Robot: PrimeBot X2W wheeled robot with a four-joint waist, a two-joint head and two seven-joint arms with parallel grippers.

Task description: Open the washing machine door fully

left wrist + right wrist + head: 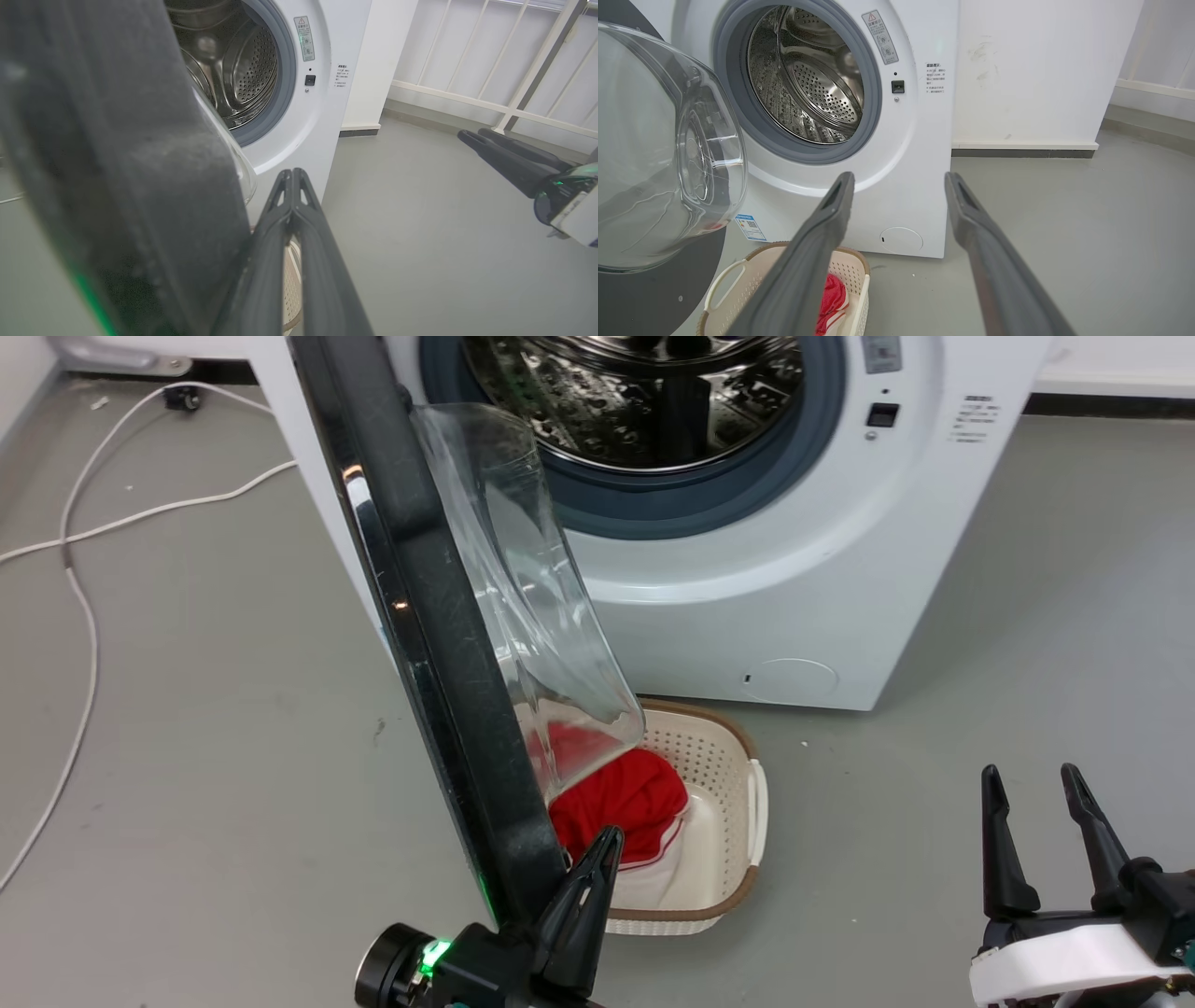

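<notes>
The washing machine door (420, 616) stands swung out from the white machine, seen edge-on as a glossy black rim with its clear glass bowl (532, 597) bulging to the right. The steel drum mouth (653, 411) is uncovered behind it. My left gripper (609, 840) is shut with nothing between its fingers and lies close against the inner side of the door's lower rim. In the left wrist view the black rim (117, 163) looms just left of the shut left gripper (292, 173). My right gripper (1029, 775) is open over bare floor at the lower right, away from the door.
A cream laundry basket (738, 803) holding a red cloth (616, 798) sits on the floor under the door and in front of the machine. White cables (84, 616) trail across the floor on the left. A white railing (514, 46) stands beyond the machine.
</notes>
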